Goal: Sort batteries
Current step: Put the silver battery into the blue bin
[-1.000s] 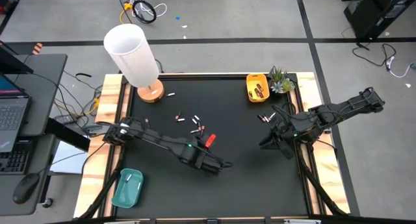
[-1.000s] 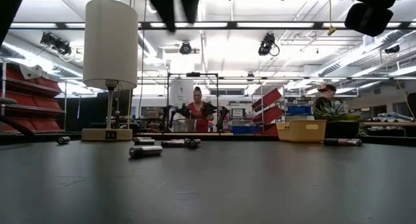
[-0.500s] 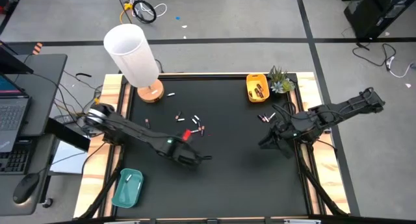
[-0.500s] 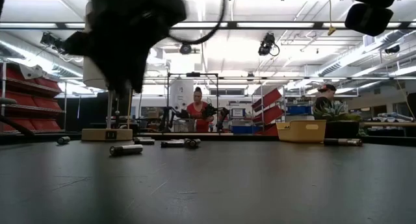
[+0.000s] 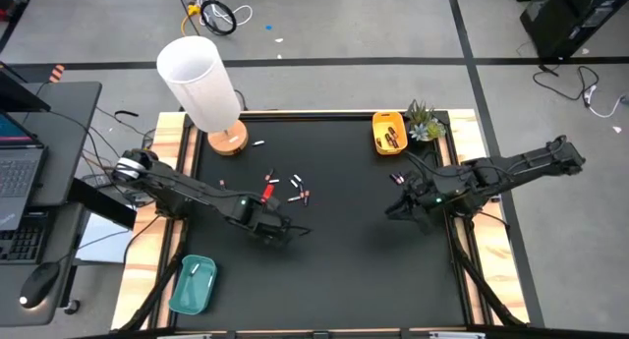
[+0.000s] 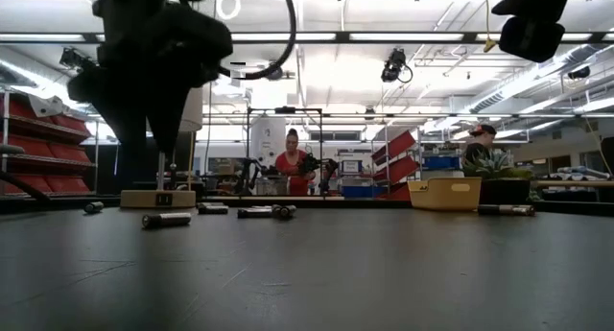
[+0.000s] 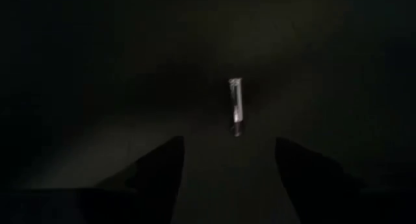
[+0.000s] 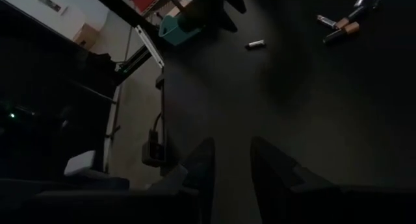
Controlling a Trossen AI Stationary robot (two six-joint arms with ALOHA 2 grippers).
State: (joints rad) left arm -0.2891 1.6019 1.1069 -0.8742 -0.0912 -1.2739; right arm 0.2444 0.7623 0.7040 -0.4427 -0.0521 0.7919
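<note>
Below left hand (image 7: 227, 162), spread, empty: lone battery (image 7: 236, 110), end markings unreadable. Right hand (image 8: 231, 165): narrow gap, empty.

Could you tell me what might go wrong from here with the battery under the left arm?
1. The left tool stands open above a lone battery lying loose on the black table; a slightly off-centre close could roll it away.
2. The teal tray sits near the table's front left corner, so a loose grip might drop the battery on the way.
3. The right tool waits at the right side, clear for now.
</note>
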